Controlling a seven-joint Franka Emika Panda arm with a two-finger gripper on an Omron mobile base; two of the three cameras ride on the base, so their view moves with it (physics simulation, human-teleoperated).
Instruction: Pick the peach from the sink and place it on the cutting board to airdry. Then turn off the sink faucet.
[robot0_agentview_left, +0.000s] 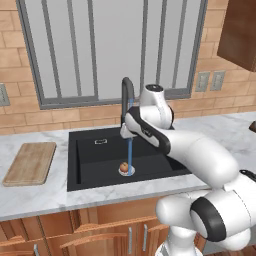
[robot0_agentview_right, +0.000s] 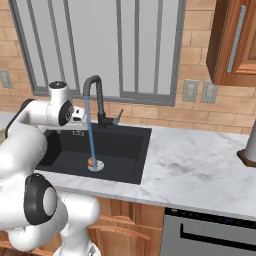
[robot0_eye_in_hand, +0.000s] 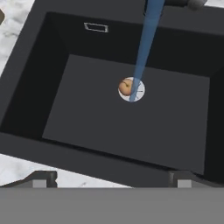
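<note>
Hand view: gripper (robot0_eye_in_hand: 111, 178) spread wide, empty, above sink (robot0_eye_in_hand: 39, 92). Descend straight onto peach (robot0_eye_in_hand: 125, 87) on drain, beside water stream (robot0_eye_in_hand: 144, 43).

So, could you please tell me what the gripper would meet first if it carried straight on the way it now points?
Probably the black floor of the sink, a little short of the peach on the drain. The gripper hangs open above the basin, looking down into it, and nothing lies between. Depth is hard to judge.

The white arm (robot0_agentview_left: 200, 155) reaches from lower right toward frame centre. The gripper (robot0_eye_in_hand: 111, 178) points downward, fingertips (robot0_eye_in_hand: 43, 178) spread wide, holding nothing.
</note>
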